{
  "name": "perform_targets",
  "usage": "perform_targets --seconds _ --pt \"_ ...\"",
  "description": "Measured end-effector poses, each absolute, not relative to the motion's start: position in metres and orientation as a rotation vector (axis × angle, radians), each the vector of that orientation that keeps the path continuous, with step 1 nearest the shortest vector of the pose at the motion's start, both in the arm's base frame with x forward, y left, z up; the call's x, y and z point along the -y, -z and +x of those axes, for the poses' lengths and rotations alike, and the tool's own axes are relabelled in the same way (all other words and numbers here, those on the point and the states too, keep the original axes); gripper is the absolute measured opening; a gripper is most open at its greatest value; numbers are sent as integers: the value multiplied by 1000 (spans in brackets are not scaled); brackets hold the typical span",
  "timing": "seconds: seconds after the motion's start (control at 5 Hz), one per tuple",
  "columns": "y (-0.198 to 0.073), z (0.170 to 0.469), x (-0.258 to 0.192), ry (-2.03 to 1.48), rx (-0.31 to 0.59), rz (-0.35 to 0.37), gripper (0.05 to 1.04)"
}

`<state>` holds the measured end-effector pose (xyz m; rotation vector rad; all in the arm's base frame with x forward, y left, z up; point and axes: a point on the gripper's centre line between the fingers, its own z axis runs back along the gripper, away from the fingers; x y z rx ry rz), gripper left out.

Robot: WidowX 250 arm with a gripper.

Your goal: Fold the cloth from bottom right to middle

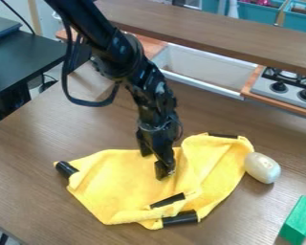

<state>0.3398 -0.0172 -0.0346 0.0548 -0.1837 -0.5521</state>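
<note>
Across the wooden table (37,155), the yellow cloth (126,179) is spread in a rumpled sheet, its right side raised in loose folds. Little weight is to be expected, and limp, grippy fabric that may be dragged or creased rather than turned over cleanly. The black gripper (154,163) is held over the cloth's middle, its fingers parted moderately, with no fabric seen pinched between them. By the right edge, a pale oval object (262,168) could be nudged if the cloth is pulled wide. The hold is best taken at the lower black strip (180,218), where the edge is probably stiffer.
</note>
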Motion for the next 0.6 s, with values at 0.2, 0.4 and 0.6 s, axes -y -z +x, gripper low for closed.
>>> perform_targets --seconds 0.2,0.4,0.6 --pt "33 355 2 515 174 65 999" --pt "31 374 -13 474 174 68 999" --pt "30 387 -26 442 173 72 999"
